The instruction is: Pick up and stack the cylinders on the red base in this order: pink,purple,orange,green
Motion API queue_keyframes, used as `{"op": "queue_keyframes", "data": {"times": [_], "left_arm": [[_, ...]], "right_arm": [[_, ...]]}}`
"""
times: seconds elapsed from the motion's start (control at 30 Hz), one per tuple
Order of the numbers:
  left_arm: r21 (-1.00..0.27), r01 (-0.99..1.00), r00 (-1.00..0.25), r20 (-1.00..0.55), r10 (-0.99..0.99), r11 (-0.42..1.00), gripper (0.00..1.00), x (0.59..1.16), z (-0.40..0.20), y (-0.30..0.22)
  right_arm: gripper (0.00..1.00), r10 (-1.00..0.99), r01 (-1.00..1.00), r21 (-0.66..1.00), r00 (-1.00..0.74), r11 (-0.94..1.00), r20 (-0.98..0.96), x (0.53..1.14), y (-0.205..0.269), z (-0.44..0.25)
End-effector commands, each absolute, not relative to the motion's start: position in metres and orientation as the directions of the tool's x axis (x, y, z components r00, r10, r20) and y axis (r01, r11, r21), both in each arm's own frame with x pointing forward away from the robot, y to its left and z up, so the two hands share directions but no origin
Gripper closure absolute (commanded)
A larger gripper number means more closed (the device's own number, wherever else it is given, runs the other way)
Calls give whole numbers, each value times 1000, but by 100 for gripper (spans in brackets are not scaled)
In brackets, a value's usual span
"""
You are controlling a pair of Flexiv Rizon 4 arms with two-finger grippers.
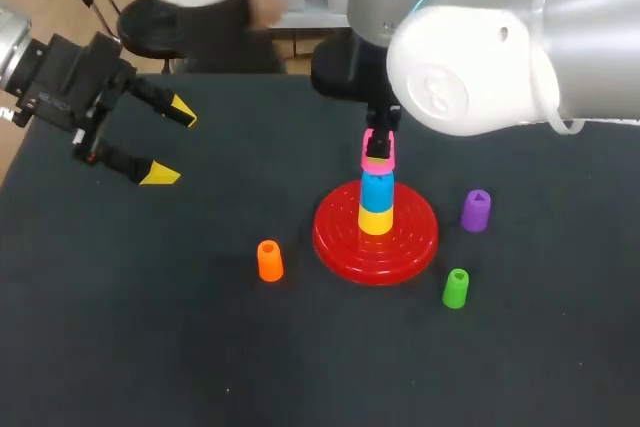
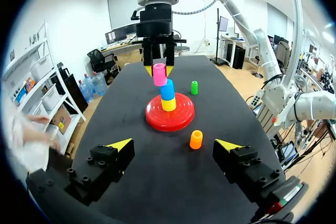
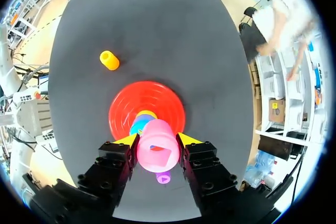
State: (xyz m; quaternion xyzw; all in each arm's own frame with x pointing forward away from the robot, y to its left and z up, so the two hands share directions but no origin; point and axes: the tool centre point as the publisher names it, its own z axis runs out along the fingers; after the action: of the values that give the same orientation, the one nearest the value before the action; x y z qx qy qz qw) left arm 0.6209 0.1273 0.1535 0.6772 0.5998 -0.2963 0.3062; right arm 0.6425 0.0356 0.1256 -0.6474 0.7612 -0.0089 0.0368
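Note:
A red base (image 1: 335,232) in the middle of the table carries a yellow cylinder (image 1: 376,220) with a blue one (image 1: 377,190) on top. My right gripper (image 1: 379,145) is shut on the pink cylinder (image 1: 379,160), holding it right at the blue one's top and a little off-centre (image 2: 159,74). In the right wrist view the pink cylinder (image 3: 156,150) sits between the fingers (image 3: 128,141). The purple cylinder (image 1: 476,210) stands right of the base, the green cylinder (image 1: 456,288) front right, the orange cylinder (image 1: 270,260) front left. My left gripper (image 1: 171,142) hangs open and holds nothing at the far left.
The black tabletop (image 1: 150,327) reaches to every side of the base. Ahead of my left gripper (image 2: 174,145) lie the orange cylinder (image 2: 196,139) and the red base (image 2: 155,119).

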Motion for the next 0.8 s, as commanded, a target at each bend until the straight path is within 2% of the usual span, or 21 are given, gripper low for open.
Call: {"op": "queue_keyframes", "data": {"times": [0.03,0.8], "left_arm": [[64,994,107,-770,629,-91,0,620,153,128],[64,994,107,-770,629,-91,0,620,153,128]], "right_arm": [[100,-986,-984,-69,-160,163,-43,638,36,128],[100,-985,-986,-38,-163,165,-57,635,34,118]]}}
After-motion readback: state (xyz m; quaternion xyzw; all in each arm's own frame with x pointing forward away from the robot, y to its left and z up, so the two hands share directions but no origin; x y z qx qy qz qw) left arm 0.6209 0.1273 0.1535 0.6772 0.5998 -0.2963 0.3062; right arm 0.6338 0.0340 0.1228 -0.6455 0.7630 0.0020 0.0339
